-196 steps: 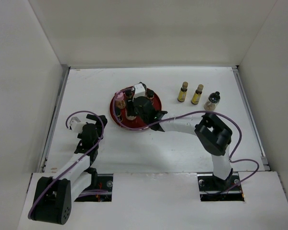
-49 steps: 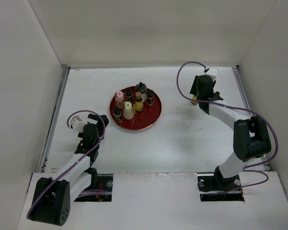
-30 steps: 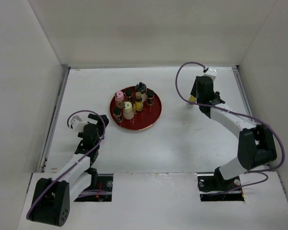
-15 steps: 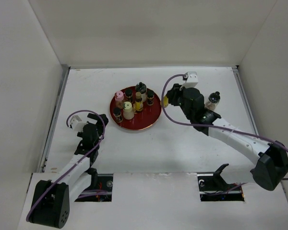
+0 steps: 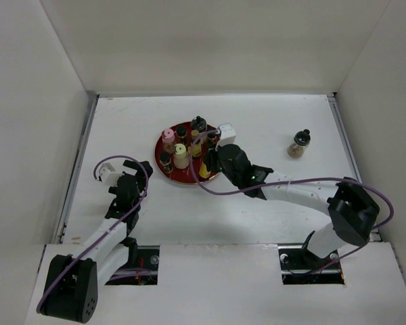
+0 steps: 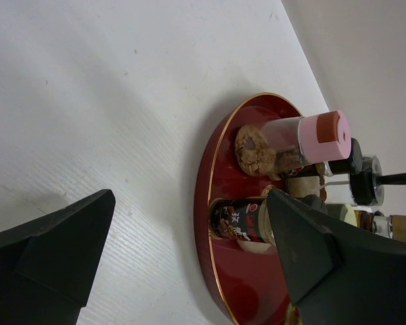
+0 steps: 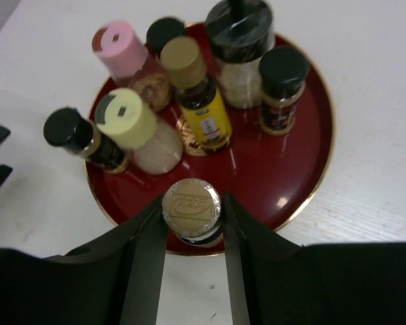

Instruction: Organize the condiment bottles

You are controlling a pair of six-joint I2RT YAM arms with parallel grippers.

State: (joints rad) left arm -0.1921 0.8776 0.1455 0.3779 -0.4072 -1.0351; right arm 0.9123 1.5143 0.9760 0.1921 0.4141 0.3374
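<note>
tray [image 7: 291,169]: glossy red lacquer look, smooth, thin gold rim | counter [image 7: 372,81]: matt white, faintly grained | pink cap [image 7: 115,39], cream cap [image 7: 125,112]: matt plastic | gold-capped bottle [image 7: 191,201]: shiny metallic lid, embossed | black cap [image 7: 283,68]: smooth plastic, slight sheen

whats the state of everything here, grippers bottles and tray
right gripper: shut on the gold-capped amber bottle
gold-capped amber bottle: held upright over the tray's near edge
left gripper: open, empty
bottles on the tray: seven, upright, capped
red tray: flat on the table, part filled
lone jar: upright on the table right of the tray, capped
</note>
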